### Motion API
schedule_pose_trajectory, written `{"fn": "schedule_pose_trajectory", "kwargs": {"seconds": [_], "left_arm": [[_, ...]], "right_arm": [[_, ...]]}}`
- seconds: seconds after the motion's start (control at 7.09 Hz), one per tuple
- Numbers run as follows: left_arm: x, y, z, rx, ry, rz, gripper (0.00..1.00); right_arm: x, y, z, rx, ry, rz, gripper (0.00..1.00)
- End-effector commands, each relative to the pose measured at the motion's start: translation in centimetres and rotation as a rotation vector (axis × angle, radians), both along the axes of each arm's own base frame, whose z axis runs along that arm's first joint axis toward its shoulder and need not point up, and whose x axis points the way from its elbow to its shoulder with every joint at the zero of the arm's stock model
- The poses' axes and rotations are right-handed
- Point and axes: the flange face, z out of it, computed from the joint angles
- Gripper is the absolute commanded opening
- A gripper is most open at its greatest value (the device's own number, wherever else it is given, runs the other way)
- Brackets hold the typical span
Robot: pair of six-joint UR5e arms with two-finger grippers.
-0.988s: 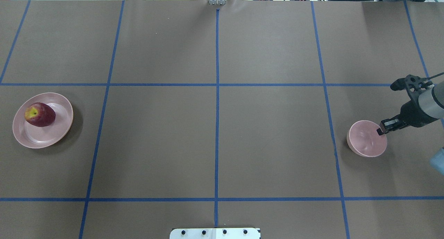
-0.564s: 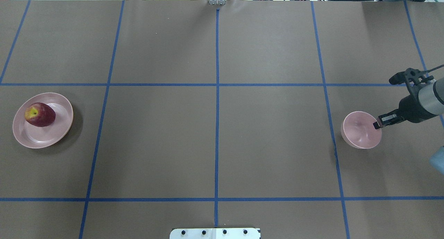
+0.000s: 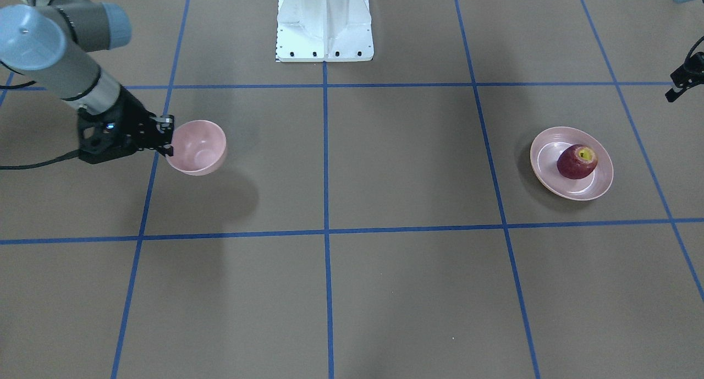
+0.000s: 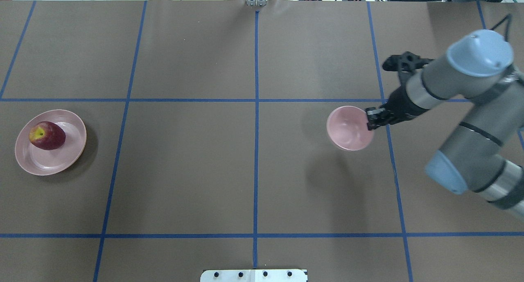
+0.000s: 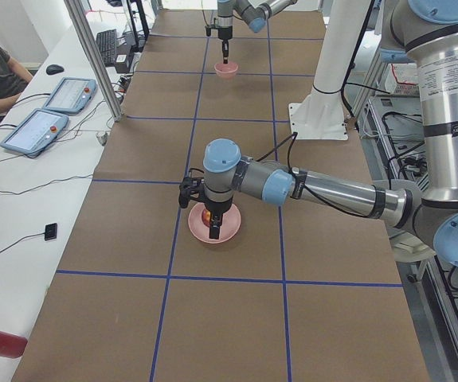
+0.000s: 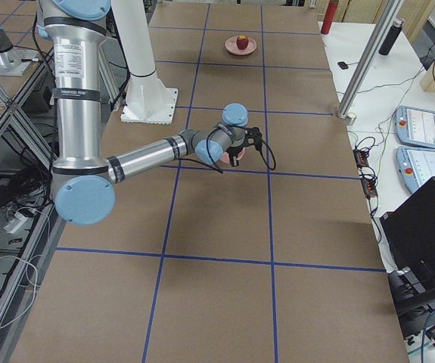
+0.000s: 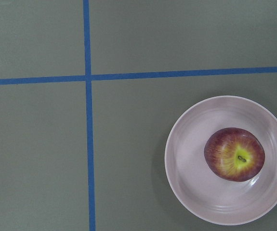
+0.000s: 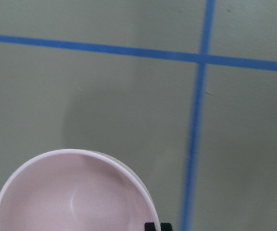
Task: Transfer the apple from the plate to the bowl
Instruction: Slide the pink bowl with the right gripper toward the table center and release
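The dark red apple (image 4: 47,135) lies on the shallow pink plate (image 4: 61,161) at the table's far left; the left wrist view shows the apple (image 7: 234,154) and the plate (image 7: 186,144) from above. My right gripper (image 4: 371,120) is shut on the rim of the small pink bowl (image 4: 348,128) and holds it above the table, right of centre; its shadow falls below it. The bowl (image 3: 198,145) is empty. My left gripper (image 5: 215,228) hangs near the plate; it is wide open.
Blue tape lines (image 4: 256,151) divide the brown table into squares. The robot's white base (image 3: 324,21) stands at the middle of its own edge. An operator and tablets (image 5: 45,111) sit along the far side.
My right gripper has carried the bowl left and away from the robot, towards the table's middle, and higher off the table. More of the right arm is in view. The apple and plate have not moved.
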Motion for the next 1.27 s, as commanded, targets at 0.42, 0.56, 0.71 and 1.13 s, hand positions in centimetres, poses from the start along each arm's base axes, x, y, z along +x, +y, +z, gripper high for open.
{"fn": "schedule_pose_trajectory", "kwargs": {"seconds": [0.42, 0.56, 0.71, 1.13], "left_arm": [[0.1, -0.6, -0.1, 0.004, 0.000, -0.001, 0.98], [0.1, -0.6, -0.3, 0.005, 0.001, -0.001, 0.98], [0.1, -0.6, -0.3, 0.007, 0.002, -0.001, 0.98], [0.1, -0.5, -0.2, 0.004, 0.001, -0.001, 0.98]], "right_arm": [[-16.2, -8.4, -13.8, -0.048, 0.083, 0.106, 0.00], [-18.0, -8.2, -11.9, -0.034, 0.071, 0.093, 0.00], [-19.2, -8.0, -10.4, -0.050, 0.067, 0.092, 0.00], [-19.1, -8.2, -10.1, -0.074, 0.062, 0.084, 0.00]]}}
